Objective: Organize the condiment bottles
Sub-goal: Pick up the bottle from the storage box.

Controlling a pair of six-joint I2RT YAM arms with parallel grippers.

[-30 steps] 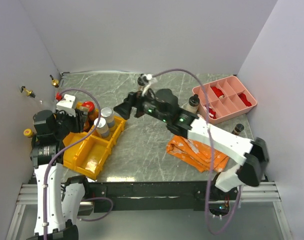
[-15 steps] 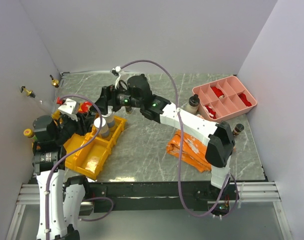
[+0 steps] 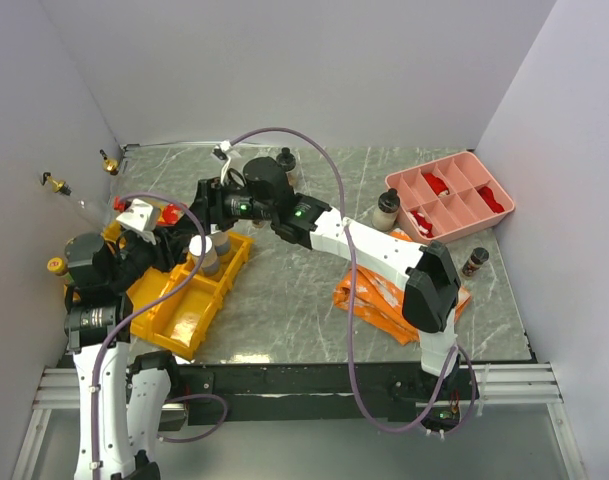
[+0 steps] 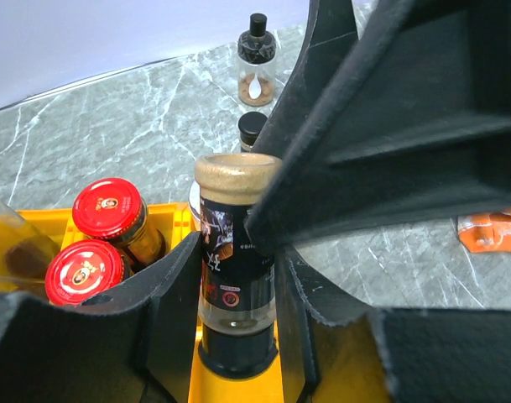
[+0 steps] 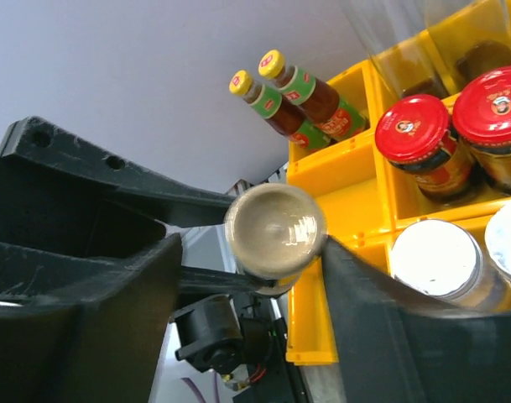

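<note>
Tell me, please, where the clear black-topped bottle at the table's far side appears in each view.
Top external: black-topped bottle, upper centre.
Left wrist: top centre, upright.
Right wrist: not in view.
Shared landmark: the yellow bin, in all three.

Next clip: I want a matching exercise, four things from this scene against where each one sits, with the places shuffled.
Things:
1. black-capped bottle
2. red-lidded jars
3. pink tray
4. orange packets

Places:
a. far right part of the table
b. in a yellow bin
c. upside down between the left jaws
d. flat on the table, nearer the arms than the tray

Pairs: 1-c, 2-b, 3-a, 4-d
</note>
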